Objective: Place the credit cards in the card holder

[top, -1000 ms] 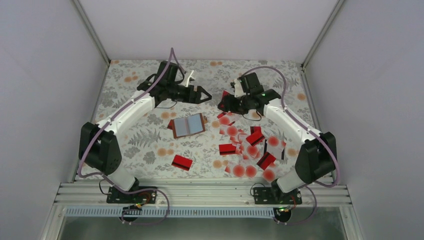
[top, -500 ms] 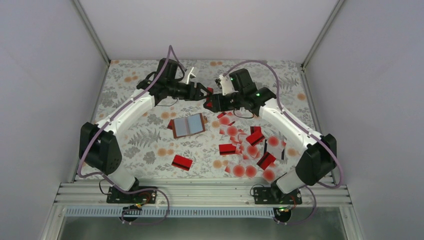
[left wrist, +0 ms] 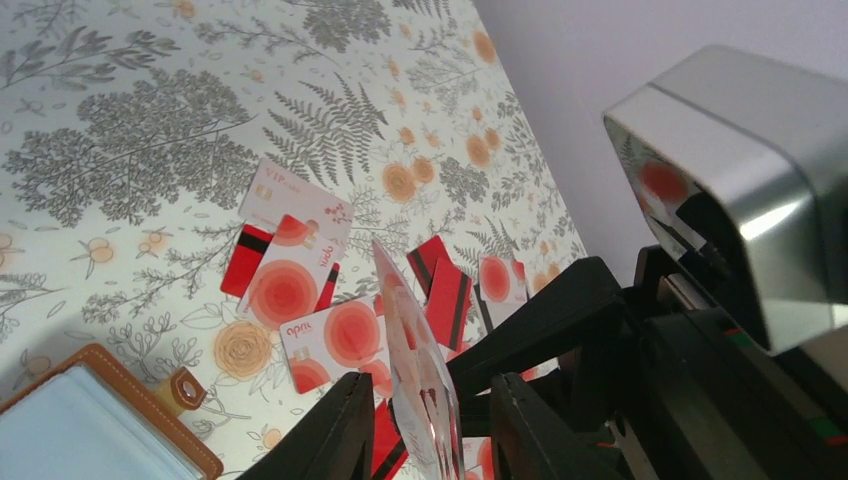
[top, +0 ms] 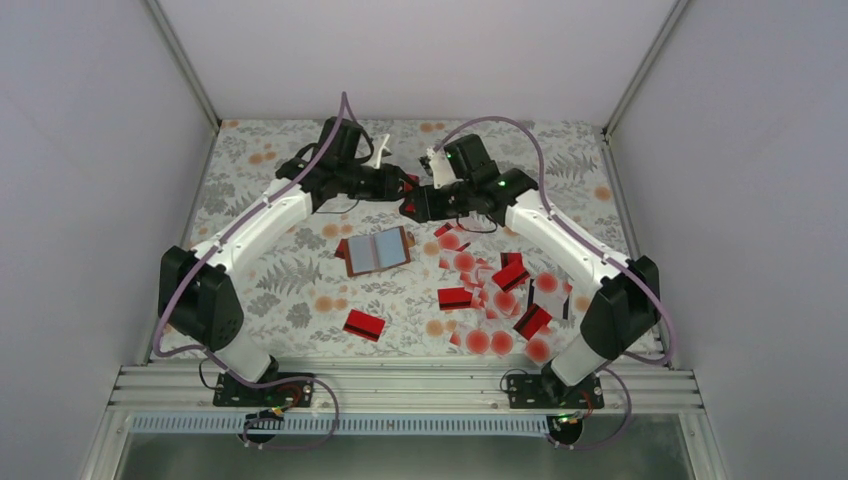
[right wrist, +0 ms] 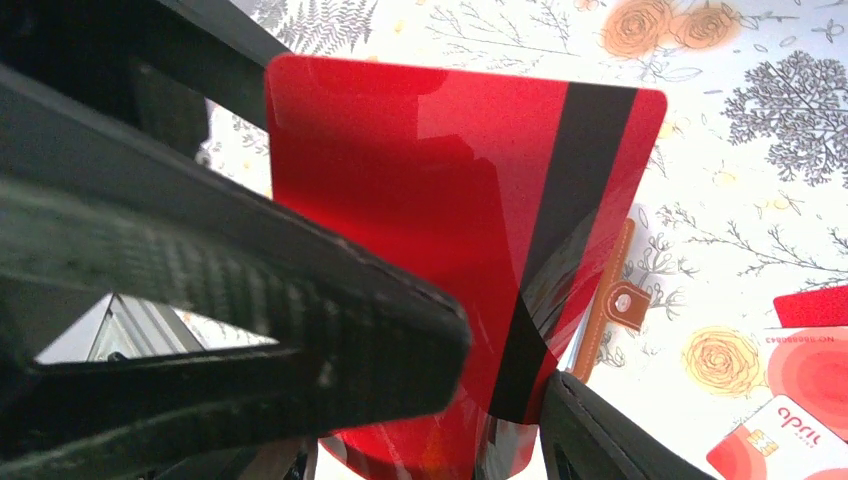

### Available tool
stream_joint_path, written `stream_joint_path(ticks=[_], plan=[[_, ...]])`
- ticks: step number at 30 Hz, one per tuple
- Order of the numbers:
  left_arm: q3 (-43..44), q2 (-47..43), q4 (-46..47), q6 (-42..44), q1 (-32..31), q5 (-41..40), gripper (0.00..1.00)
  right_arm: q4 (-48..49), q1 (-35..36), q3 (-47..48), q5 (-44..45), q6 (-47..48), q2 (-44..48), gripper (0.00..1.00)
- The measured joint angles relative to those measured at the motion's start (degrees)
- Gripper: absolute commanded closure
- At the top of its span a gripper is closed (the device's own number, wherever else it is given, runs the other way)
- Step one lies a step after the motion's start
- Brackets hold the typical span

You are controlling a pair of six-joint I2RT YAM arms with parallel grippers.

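A glossy red credit card [right wrist: 420,180] with a black stripe hangs in the air, my right gripper [right wrist: 440,440] shut on its edges. My left gripper [left wrist: 430,390] straddles the same card [left wrist: 420,370], which shows edge-on there with a small gap to each finger, so it is open. The two grippers meet at back centre, left gripper [top: 403,185] against right gripper [top: 412,205]. The brown card holder [top: 375,252] lies open on the table below them, pale blue inside up. Many more credit cards [top: 495,290] lie scattered to its right.
One red card [top: 364,324] lies alone in front of the card holder. White walls close the table in at the back and both sides. Loose cards [left wrist: 300,270] lie just beyond the holder's corner [left wrist: 90,420].
My right gripper has carried the red card leftward to the left gripper. The left fingers have narrowed around the card.
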State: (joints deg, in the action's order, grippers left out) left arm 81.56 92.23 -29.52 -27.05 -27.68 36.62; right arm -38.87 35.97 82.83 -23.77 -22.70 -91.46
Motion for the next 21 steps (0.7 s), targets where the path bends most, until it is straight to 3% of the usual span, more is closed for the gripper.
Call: stream_joint_path(ticks=[11,15,21], plan=[[0.1,-0.2,-1.4,-0.5,-0.1,-2.3,0.82,-0.5,0.0,1.8,0.7,-2.5,-1.7,0.5],[0.1,-0.2,-1.4,-0.6,-0.1,-2.3,0.97,-0.6,0.0,2.0,0.6,-2.9,-2.1,0.5],[0.1,-0.3,-1.1,-0.7,-0.2,-2.3,0.98,-0.6,0.2,2.6,0.7,-3.5,-2.8,0.45]])
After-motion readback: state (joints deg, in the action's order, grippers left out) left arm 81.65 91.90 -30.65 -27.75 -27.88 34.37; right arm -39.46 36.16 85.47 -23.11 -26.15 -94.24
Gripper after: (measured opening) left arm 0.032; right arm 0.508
